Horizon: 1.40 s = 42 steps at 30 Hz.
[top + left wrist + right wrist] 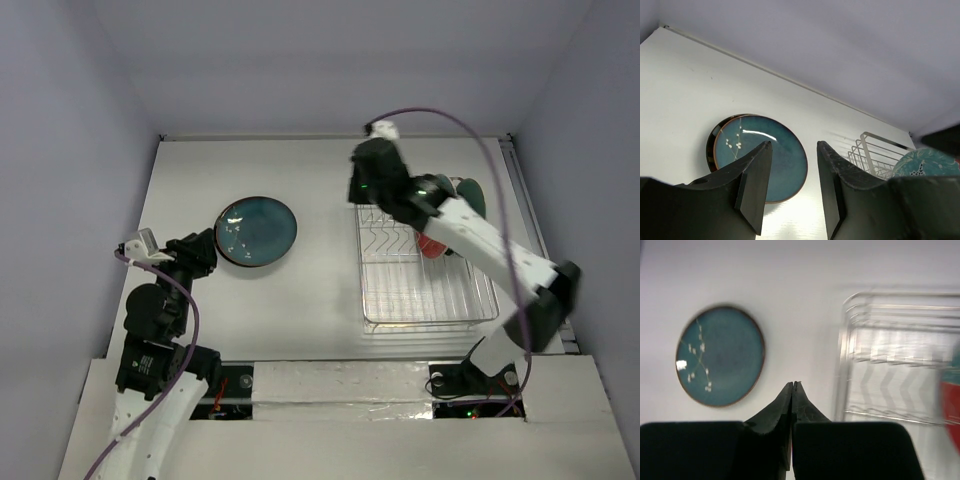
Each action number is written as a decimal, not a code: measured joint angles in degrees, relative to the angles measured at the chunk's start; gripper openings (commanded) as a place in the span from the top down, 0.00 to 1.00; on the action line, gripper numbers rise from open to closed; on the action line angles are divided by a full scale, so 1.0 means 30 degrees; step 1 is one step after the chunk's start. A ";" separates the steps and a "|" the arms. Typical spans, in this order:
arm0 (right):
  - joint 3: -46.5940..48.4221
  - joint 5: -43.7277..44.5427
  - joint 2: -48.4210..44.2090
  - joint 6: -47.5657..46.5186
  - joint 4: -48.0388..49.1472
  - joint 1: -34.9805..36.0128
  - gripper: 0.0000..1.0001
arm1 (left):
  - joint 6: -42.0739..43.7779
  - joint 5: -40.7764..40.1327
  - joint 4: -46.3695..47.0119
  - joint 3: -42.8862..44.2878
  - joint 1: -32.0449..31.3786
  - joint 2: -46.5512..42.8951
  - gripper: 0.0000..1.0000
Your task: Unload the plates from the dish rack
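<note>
Between plates, I'd say: right claw (792, 387), clenched and empty, hovers by the dish rack (425, 300); next it must open for the red plate (430, 247). Left claw (793, 147) is half-open, empty.

White table (320, 165), matte finish, evenly lit. Back wall (330, 60), left wall (60, 180) and right wall (605, 150) are plain pale lavender-grey and enclose the table on three sides. A metal rail (521, 190) runs along the table's right edge. Crinkled silver sheeting (340, 383) covers its near edge.
</note>
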 measured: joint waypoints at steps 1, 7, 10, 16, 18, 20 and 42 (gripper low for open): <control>-0.0874 0.0379 -0.1880 -0.0117 0.0015 -0.0539 1.00 | 0.0000 0.0000 0.0000 0.0000 0.0000 -0.0036 0.62; -0.5348 0.2769 -0.9296 -0.0765 -0.0729 -0.4998 0.38 | 0.0000 0.0000 0.0015 0.0000 0.0000 -0.0474 0.62; -0.6360 0.2790 -1.0214 -0.1494 -0.1894 -0.6557 0.32 | 0.0000 0.0000 0.0044 0.0000 0.0000 -0.0525 0.62; -0.6907 0.2616 -0.8371 -0.2616 -0.3045 -0.8153 0.36 | 0.0007 0.0000 0.0066 0.0000 0.0000 -0.0525 0.62; -0.7089 0.2470 -0.7606 -0.2980 -0.3082 -0.8502 0.42 | 0.0007 0.0000 0.0066 0.0000 0.0000 -0.0525 0.62; -0.7184 0.2353 -0.6936 -0.3228 -0.3169 -0.8765 0.46 | 0.0007 0.0000 0.0073 0.0000 0.0000 -0.0525 0.62; -0.4517 0.2266 -0.4415 -0.5595 -0.6091 -0.9049 1.00 | 0.0015 0.0000 0.0109 -0.0007 0.0168 -0.0517 0.62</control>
